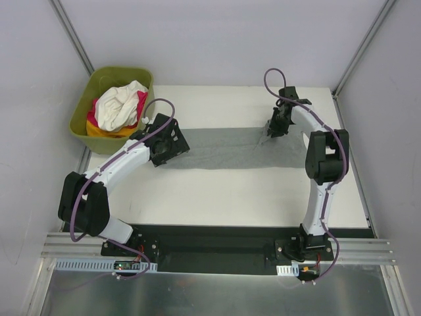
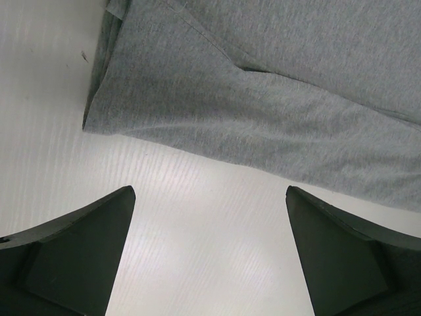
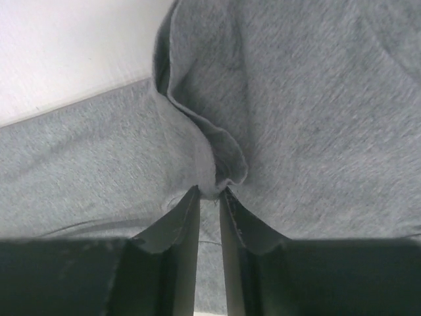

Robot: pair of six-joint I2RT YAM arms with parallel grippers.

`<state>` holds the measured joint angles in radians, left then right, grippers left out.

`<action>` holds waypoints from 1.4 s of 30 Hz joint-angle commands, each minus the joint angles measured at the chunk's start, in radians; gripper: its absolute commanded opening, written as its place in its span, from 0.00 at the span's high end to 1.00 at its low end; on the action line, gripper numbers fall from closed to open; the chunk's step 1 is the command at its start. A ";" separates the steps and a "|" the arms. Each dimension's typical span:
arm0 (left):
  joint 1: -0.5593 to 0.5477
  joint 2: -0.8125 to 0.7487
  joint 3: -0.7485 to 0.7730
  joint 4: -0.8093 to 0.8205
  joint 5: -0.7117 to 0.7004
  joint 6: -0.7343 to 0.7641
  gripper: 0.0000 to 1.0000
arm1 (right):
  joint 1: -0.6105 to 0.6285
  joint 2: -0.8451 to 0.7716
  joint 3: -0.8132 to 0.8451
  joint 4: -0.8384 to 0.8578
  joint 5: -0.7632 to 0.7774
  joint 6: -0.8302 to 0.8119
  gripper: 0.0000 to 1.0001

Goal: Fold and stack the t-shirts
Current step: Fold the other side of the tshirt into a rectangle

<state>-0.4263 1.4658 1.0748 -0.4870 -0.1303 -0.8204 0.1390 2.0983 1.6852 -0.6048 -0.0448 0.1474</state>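
A heather grey t-shirt lies flattened in a long strip across the middle of the white table. My left gripper hovers open just off its left end. In the left wrist view the grey t-shirt lies ahead of the left gripper, with bare table between the fingers. My right gripper is at the strip's right end. There the right gripper is shut on a pinched fold of the grey t-shirt. White, magenta-pink and orange-yellow t-shirts lie bundled in the tub.
An olive-green tub stands at the table's far left corner, just behind the left gripper. Grey walls and metal frame posts close in the back and both sides. The arm bases sit on a black rail at the near edge.
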 commanded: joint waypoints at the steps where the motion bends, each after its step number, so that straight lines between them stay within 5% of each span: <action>1: -0.006 -0.002 0.033 -0.007 -0.006 0.023 0.01 | 0.023 -0.017 0.042 -0.004 -0.020 0.024 0.87; 12: -0.006 0.018 0.051 -0.005 -0.011 0.035 0.01 | 0.112 -0.011 0.070 0.030 -0.015 0.067 0.91; 15: -0.006 0.022 0.060 -0.005 -0.014 0.043 0.01 | 0.140 0.028 0.105 0.034 -0.039 0.073 0.83; 24: -0.005 0.022 0.085 -0.005 -0.012 0.064 0.01 | 0.155 0.042 0.182 0.025 -0.116 0.038 0.32; 26: -0.005 0.034 0.103 -0.005 -0.002 0.073 0.01 | 0.145 -0.009 0.162 0.027 -0.135 0.024 0.01; 35: -0.008 0.259 0.298 -0.005 0.109 0.159 0.01 | 0.036 -0.267 -0.231 0.105 -0.146 0.066 0.01; 42: -0.020 0.468 0.421 -0.007 0.201 0.167 0.01 | -0.056 -0.181 -0.279 0.071 -0.165 0.107 0.00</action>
<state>-0.4282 1.8778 1.4628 -0.4728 0.0078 -0.6846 0.1089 1.8717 1.4055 -0.5224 -0.1993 0.2249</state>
